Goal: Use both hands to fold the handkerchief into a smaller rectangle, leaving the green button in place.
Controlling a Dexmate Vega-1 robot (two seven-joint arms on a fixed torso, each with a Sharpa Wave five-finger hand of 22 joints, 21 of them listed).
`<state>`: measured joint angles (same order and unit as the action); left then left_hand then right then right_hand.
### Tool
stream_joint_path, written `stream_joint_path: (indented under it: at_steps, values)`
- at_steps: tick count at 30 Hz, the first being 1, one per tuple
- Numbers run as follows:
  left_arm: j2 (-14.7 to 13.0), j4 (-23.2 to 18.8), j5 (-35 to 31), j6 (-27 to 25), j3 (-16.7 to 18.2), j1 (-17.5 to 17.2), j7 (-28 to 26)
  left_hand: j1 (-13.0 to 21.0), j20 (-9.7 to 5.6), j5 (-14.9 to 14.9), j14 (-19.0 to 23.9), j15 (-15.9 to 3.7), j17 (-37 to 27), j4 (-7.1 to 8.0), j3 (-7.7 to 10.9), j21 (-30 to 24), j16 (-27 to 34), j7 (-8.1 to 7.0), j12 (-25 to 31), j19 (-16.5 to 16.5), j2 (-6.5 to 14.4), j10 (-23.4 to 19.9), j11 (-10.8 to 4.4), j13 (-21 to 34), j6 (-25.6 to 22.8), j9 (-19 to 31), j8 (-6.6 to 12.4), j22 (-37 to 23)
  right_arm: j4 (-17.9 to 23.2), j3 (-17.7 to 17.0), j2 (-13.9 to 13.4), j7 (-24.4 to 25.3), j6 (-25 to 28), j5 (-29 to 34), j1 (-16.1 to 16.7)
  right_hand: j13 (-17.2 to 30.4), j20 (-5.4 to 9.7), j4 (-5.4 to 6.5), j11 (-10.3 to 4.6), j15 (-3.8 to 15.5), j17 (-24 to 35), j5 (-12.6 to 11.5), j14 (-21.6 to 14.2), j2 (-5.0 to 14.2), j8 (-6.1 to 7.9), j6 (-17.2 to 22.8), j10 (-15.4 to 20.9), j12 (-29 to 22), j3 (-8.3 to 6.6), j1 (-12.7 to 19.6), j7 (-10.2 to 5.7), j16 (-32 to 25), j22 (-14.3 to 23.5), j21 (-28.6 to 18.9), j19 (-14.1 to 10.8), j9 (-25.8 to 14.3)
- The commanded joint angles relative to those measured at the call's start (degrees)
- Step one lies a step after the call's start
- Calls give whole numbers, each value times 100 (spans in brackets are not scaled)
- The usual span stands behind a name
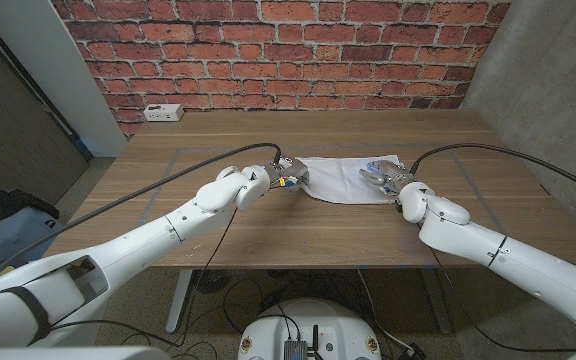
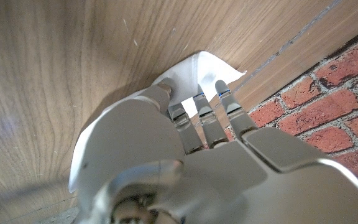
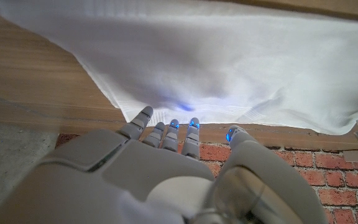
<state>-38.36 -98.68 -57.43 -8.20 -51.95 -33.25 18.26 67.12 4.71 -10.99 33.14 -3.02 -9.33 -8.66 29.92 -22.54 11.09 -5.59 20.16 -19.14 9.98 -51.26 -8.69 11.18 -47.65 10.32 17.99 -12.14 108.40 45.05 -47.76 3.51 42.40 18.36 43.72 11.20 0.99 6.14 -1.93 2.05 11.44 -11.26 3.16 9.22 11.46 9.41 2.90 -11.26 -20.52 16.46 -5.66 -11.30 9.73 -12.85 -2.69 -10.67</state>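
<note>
Handkerchief (image 1: 346, 179) is lying crosswise between my hands — left hand (image 1: 290, 177) pinching one end's edge, right hand open at the other end.

Left hand (image 1: 290, 180) gripping, right hand (image 1: 380, 176) open.

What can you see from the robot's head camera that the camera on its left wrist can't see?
Head view alone: the whole white handkerchief with the left hand at one end and the right hand at the other, plus a white power strip at the table's far edge. Left wrist view alone: that hand's fingers close up, on the cloth's edge. Both: handkerchief, wooden table, brick wall.
</note>
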Motion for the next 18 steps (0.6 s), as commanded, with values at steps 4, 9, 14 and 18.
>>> stream_joint_path:
  at_steps: [4, 9, 14, 18]
  values:
    - [-154, 102, -849, -41, -198, -119, -1299, -31, -18, 21, 164, -832, -32, 42, 177, -91, -20, -106, 60, -81, 79, -309, 7, 68, -733, 123, 83, -12, 3, 180, -59, -298, 67, 110, -134, -1, -49, -53, 17, 177, -15, 12, -145, 14, 42, 141, 146, -89, -63, -5, -7, -72, 13, 22, -94, -6]
    - [-206, 75, -1024, 30, -173, -117, -1583, -41, -42, 32, 278, -904, -52, 53, 202, -120, 16, -163, 91, -103, 70, -419, -32, 120, -911, 138, 146, -8, 22, 280, -95, -451, 80, 199, -192, -2, -58, -110, 13, 192, -39, 10, -212, 9, 42, 180, 192, -97, -91, 48, -4, -81, 13, 30, -120, -6]
    - [-264, 31, -1242, 93, -161, -116, -1845, -38, -67, 41, 359, -948, -67, 46, 201, -137, 43, -184, 115, -113, 59, -493, -52, 153, -1025, 150, 191, -4, 35, 380, -119, -588, 102, 314, -243, -3, -64, -141, 0, 205, -48, 13, -246, 8, 40, 203, 212, -97, -100, 71, -16, -87, 13, 38, -132, -6]
    - [-307, 21, -1543, 121, -191, -98, -2087, -31, -80, 47, 408, -950, -70, 36, 204, -151, 50, -189, 118, -115, 50, -526, -174, 187, -1049, 162, 203, -1, 35, 426, -126, -683, 93, 374, -269, -3, -68, -170, -12, 210, -56, 15, -268, 8, 36, 214, 227, -97, -112, 97, -20, -87, 13, 41, -149, -6]
